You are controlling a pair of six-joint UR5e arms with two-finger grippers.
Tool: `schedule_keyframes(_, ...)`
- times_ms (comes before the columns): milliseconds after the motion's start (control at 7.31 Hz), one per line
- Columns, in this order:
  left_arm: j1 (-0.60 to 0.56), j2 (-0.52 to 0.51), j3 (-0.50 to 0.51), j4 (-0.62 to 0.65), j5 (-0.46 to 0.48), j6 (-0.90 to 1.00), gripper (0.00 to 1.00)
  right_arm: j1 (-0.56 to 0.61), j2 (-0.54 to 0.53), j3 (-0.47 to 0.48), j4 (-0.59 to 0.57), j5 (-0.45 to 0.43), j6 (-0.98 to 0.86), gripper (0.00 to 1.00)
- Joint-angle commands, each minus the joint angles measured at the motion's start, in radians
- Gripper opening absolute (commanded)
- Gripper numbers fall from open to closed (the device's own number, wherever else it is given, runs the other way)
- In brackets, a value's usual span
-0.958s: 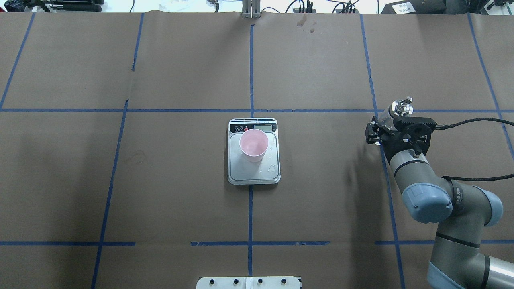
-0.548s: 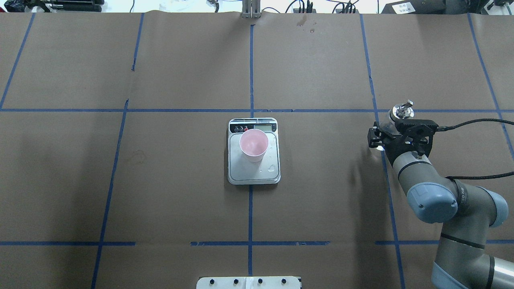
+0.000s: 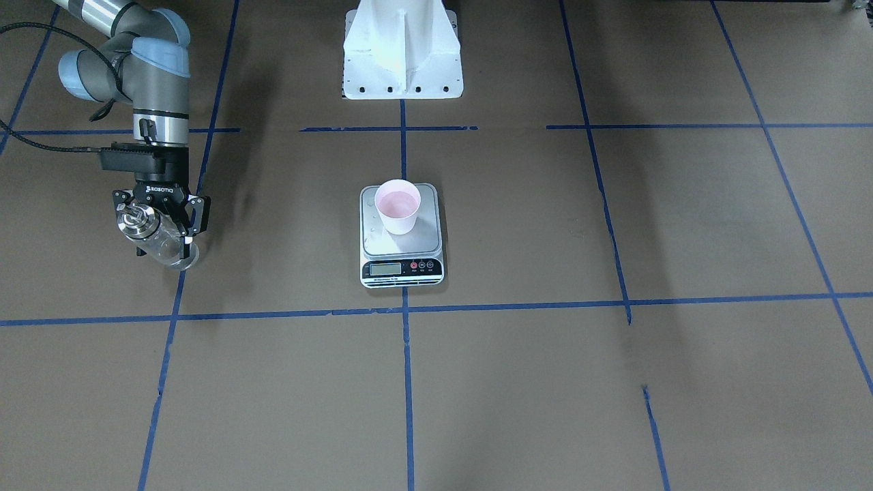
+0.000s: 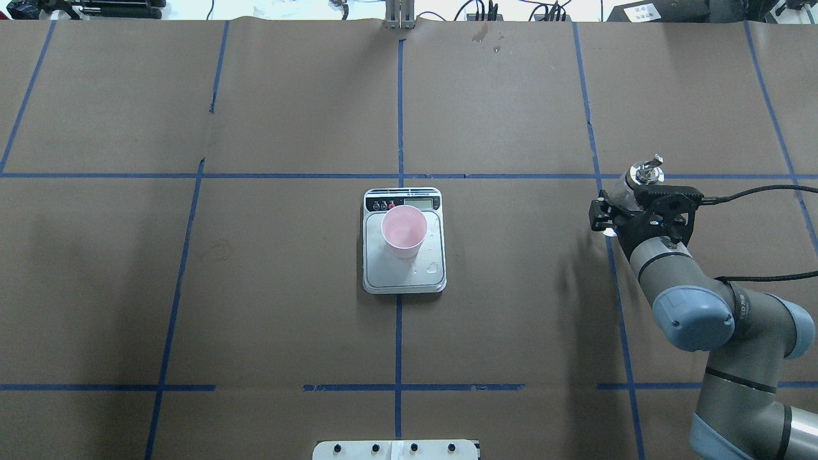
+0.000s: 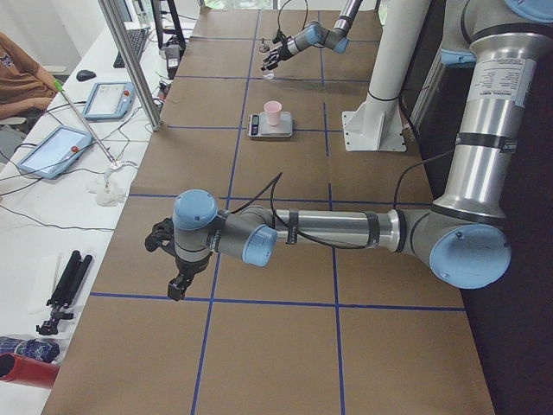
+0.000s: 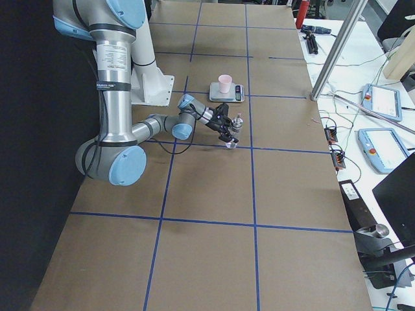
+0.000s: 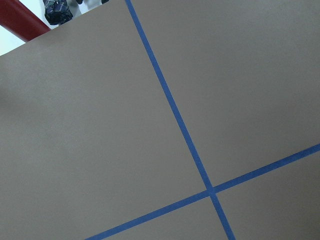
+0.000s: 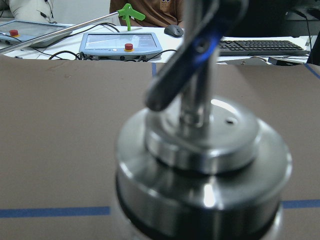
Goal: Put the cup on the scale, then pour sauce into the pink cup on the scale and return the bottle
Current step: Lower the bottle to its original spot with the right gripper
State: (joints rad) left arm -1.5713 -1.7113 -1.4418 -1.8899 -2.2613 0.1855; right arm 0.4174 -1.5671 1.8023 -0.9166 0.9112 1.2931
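The pink cup stands upright on the scale, near its display end; it also shows in the front view on the scale's silver platform. My right gripper is shut on the clear glass bottle at the table's right, far from the scale. In the front view the gripper holds the bottle tilted, low over the table. Its silver spout cap fills the right wrist view. My left gripper shows only in the exterior left view; it is open.
A few water drops lie on the scale's platform. The white robot base stands on the near side of the scale. Blue tape lines grid the brown table. Tablets and cables lie on the operators' bench past the far edge.
My right gripper has shifted slightly to the right with the bottle, which is still tilted. The cup and scale have not moved.
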Motion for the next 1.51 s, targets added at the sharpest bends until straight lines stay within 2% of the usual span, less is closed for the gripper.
schedule_keyframes(0, -0.01, -0.005, 0.0, 0.0, 0.002, 0.0, 1.0, -0.002, -0.005, 0.0, -0.001, 0.002, 0.0, 0.0)
schedule_keyframes(548, -0.01, -0.01, 0.0, 0.0, 0.002, 0.0, 1.0, -0.002, -0.008, -0.004, -0.001, 0.034, 0.0, 0.01)
schedule_keyframes(684, -0.01, -0.011, 0.0, 0.002, 0.003, 0.0, 1.0, -0.003, -0.007, -0.006, 0.001, 0.04, -0.002, 0.05)
schedule_keyframes(821, -0.012, -0.016, 0.0, 0.002, 0.003, 0.0, 1.0, -0.003, -0.007, -0.004, -0.001, 0.041, -0.002, 0.16)
schedule_keyframes(1095, -0.019, -0.017, 0.0, 0.003, 0.003, 0.0, 1.0, -0.003, -0.002, -0.003, -0.001, 0.058, -0.002, 0.53)
schedule_keyframes(1232, -0.019, -0.019, 0.0, 0.003, 0.003, 0.0, 1.0, -0.003, -0.002, -0.004, -0.001, 0.058, -0.003, 1.0)
schedule_keyframes(1369, -0.019, -0.019, 0.0, 0.003, 0.003, 0.0, 1.0, -0.003, -0.005, -0.003, -0.001, 0.058, -0.003, 1.0)
